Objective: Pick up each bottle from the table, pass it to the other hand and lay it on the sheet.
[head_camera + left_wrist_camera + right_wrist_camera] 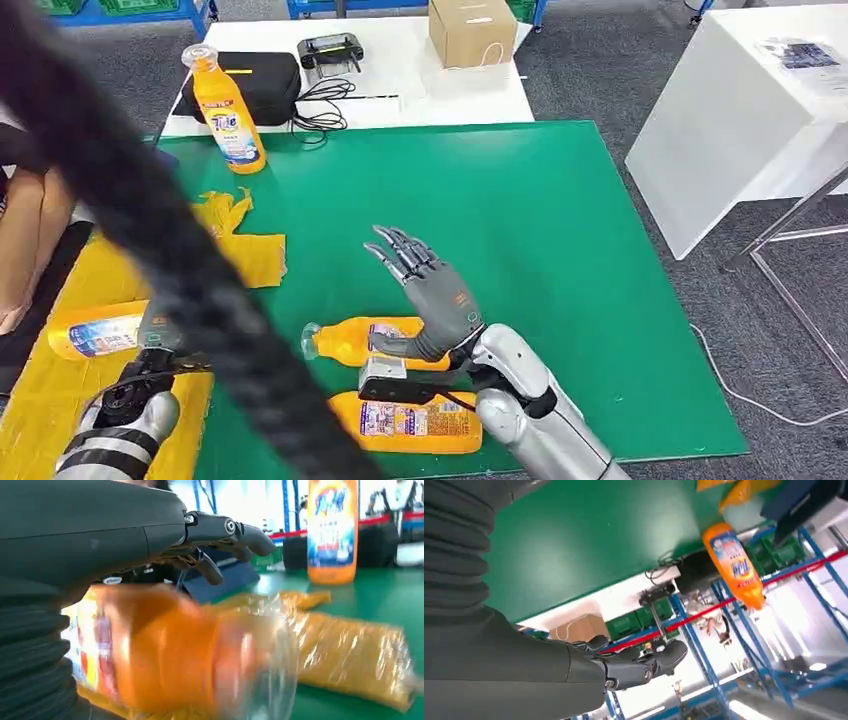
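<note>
Across the table lies a green mat (pixel 560 250), with a yellow sheet (pixel 60 330) along its left edge. On that sheet rests one orange bottle (pixel 95 335) on its side, the left hand (pixel 150 530) over it; whether it grips is unclear. Two more bottles (pixel 350 342) lie beside the right hand (pixel 435 290), raised with fingers spread, empty. Another bottle (pixel 228 112) stands at the mat's far edge.

An upright bottle (pixel 226 110) is standing at the green mat's far left corner. Two orange bottles are lying on their sides near the front edge, one (pixel 365 341) just behind the other (pixel 410 421). A fourth (pixel 95 332) is lying on the yellow sheet (pixel 250 255).
</note>
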Tool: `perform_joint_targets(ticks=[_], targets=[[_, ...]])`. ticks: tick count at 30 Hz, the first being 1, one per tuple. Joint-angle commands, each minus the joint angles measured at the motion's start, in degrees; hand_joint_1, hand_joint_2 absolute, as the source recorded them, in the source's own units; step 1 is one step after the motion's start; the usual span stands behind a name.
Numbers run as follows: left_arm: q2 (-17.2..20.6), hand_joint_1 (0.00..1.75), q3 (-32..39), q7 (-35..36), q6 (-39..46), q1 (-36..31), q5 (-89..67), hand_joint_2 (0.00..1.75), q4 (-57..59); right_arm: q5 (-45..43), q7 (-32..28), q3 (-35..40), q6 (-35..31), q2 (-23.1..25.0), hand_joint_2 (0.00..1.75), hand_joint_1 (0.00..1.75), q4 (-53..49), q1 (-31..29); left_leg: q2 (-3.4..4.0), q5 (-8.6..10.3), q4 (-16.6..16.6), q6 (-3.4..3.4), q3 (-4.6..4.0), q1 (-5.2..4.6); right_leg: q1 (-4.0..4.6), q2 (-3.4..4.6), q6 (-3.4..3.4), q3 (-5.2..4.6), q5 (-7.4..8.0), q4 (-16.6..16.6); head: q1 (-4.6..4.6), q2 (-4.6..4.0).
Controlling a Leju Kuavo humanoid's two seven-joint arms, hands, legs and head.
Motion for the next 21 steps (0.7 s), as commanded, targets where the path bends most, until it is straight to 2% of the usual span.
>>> perform_joint_targets(ticks=[1,8,13,19,21], targets=[[-2.75,0.0,3.0,-1.82,0.59,3.38,2.24,1.75,-10.94,0.33,-0.89,2.29,1.05,-3.55,1.75,0.0,4.65,-0.34,-0.01,-0.16,-0.01,-0.01,0.32,0.11,0.13,-0.07,-0.06,0.4,-0.12,-0.14,0.0,0.0],[-4.35,0.0,9.58,-12.31,4.48,9.03,18.17,1.75,-28.11,0.46,-0.76,1.69,1.52,-4.18,1.75,0.0,5.61,1.47,0.07,-0.07,0.0,0.0,0.08,0.09,0.09,-0.01,-0.01,0.11,-0.03,-0.07,0.0,0.0],[-5.88,0.0,11.55,-14.34,3.05,10.03,23.58,1.75,-32.97,1.14,0.03,1.69,1.8,-4.15,1.75,0.0,6.75,1.56,0.07,-0.12,0.02,0.01,0.15,0.11,0.13,-0.02,-0.02,0.2,-0.06,-0.08,0.0,0.0],[-8.28,0.0,11.68,-16.09,-5.33,9.62,34.62,1.75,-34.35,5.01,3.06,4.63,3.34,-2.35,1.75,0.0,14.36,-1.49,0.07,-0.05,-0.04,0.0,0.13,0.06,0.07,0.01,-0.02,0.15,-0.01,-0.09,0.0,0.0],[-9.71,0.0,12.47,-16.49,-11.06,9.34,43.49,1.75,-33.64,7.74,5.33,6.33,3.16,-1.53,1.75,0.0,18.29,-3.4,0.14,-0.1,-0.04,-0.01,0.28,0.11,0.13,0.06,-0.05,0.32,-0.02,-0.15,0.0,0.0]])
